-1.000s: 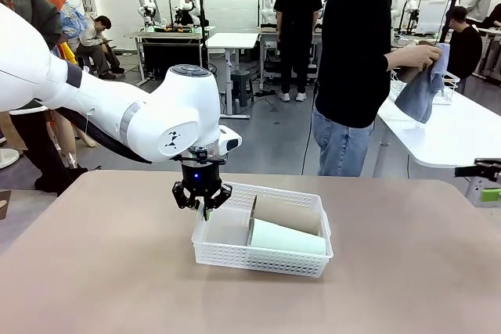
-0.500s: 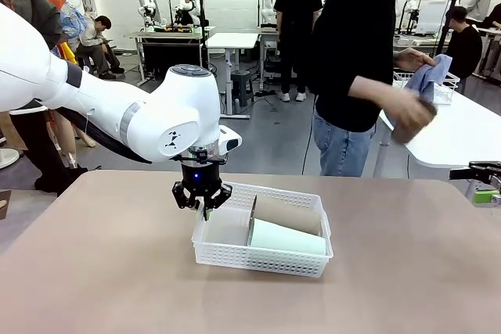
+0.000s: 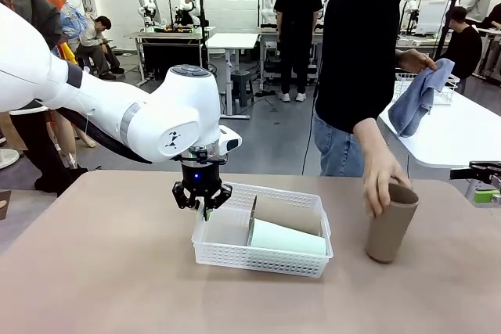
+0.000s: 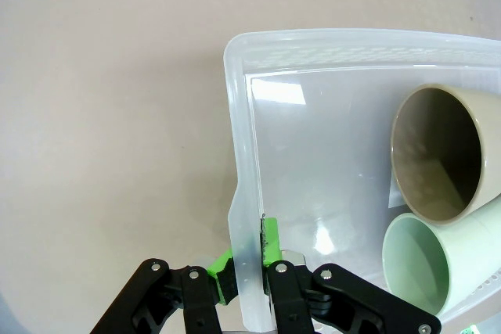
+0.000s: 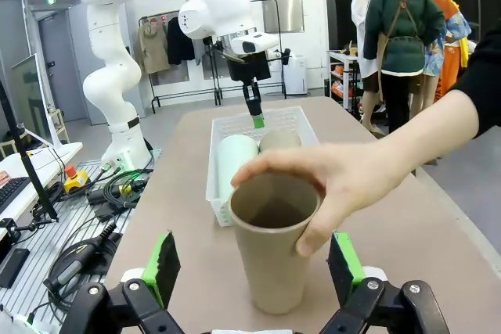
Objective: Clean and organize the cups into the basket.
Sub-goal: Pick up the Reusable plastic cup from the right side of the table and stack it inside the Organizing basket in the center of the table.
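Note:
The white mesh basket (image 3: 262, 259) sits mid-table. Inside it a mint green cup (image 3: 286, 238) lies on its side, with a beige-tan cup (image 3: 286, 213) lying behind it; both open mouths show in the left wrist view, mint green cup (image 4: 423, 267) and beige-tan cup (image 4: 438, 154). My left gripper (image 3: 203, 202) is shut on the basket's left wall (image 4: 239, 131), one pad on each side. A brown cup (image 3: 390, 226) stands upright on the table at the right, a person's hand (image 3: 381, 181) over its rim. My right gripper (image 5: 254, 267) is open, and the brown cup (image 5: 274, 248) stands just beyond its pads (image 5: 163, 263).
The person stands at the far right edge holding a blue cloth (image 3: 415, 99) in the other hand. Behind is a white side table (image 3: 462, 134) with a wire rack (image 3: 448, 87). Bare tabletop lies left of and in front of the basket.
The person turned from the side table and brought the brown cup down upright onto the table at the right. My left gripper and the basket have not moved.

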